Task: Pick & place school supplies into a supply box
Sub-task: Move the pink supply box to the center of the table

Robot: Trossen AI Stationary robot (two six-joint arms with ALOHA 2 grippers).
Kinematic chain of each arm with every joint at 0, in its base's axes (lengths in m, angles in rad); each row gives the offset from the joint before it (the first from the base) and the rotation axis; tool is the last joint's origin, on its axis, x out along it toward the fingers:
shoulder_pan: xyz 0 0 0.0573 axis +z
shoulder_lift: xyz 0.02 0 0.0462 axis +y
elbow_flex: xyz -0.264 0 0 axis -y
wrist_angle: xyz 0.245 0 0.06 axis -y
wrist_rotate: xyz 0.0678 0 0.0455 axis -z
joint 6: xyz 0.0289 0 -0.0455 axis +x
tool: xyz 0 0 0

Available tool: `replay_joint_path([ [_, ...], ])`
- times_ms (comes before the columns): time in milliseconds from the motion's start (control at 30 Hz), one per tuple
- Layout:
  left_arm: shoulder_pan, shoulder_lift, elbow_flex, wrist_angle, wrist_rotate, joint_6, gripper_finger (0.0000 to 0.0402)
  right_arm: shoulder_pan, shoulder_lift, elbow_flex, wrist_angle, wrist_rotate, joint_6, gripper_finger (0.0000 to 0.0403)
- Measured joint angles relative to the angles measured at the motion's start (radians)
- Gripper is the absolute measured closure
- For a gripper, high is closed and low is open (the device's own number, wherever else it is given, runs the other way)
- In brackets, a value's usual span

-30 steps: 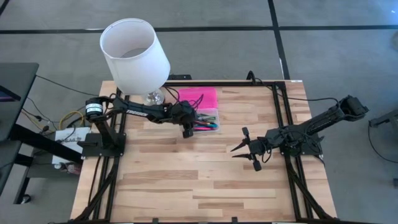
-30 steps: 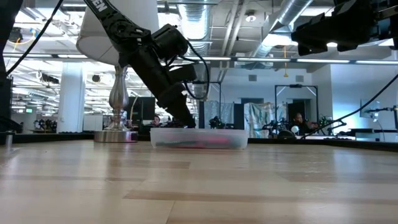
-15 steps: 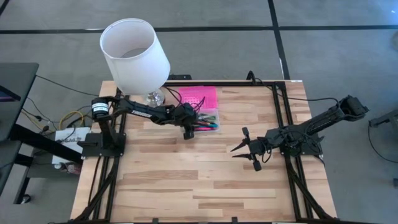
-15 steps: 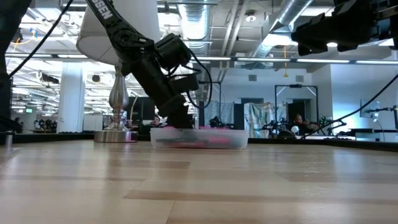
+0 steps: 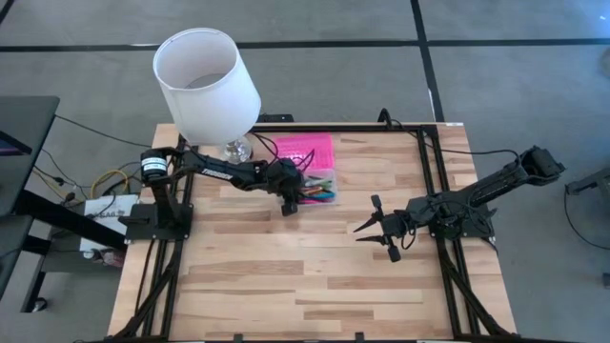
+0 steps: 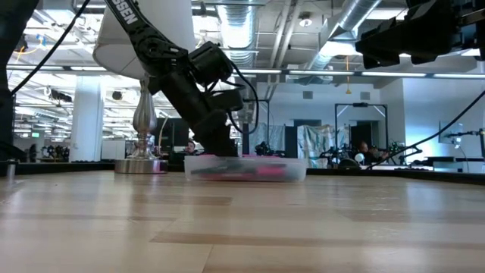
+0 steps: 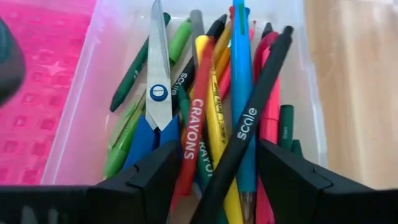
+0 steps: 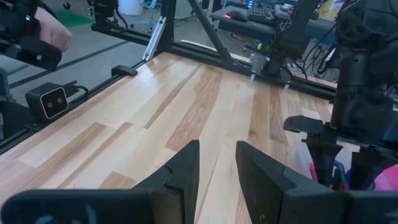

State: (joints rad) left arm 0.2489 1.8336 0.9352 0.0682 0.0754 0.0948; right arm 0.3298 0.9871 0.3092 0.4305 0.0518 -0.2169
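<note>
many pens (image 7: 239,93) lie in the supply box (image 5: 319,183) beneath the left hand's (image 5: 289,203) spread, empty fingers

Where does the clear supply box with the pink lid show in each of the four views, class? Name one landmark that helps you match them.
High view: supply box at the table's far middle, beside the left gripper.
Low view: the flat, clear box at the centre.
Left wrist view: it fills the picture.
Right wrist view: only a pink corner shows.
Shared landmark: the left gripper beside it.

Wooden table (image 5: 286,276): lamp (image 5: 207,81) at far-left corner, supply box (image 5: 313,170) beside it.
</note>
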Motion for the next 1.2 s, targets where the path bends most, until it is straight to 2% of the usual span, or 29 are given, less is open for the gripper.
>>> replay_joint_path([
  [233, -0.036, 0.001, 0.000, 0.000, 0.040, -0.031, 0.0193, 0.000, 0.000, 0.000, -0.004, 0.000, 0.000, 0.0303],
  [1200, -0.324, 0.003, -0.002, 0.123, -0.010, -0.073, 0.0193, 0.000, 0.000, 0.000, -0.003, 0.000, 0.008, 0.0303],
])
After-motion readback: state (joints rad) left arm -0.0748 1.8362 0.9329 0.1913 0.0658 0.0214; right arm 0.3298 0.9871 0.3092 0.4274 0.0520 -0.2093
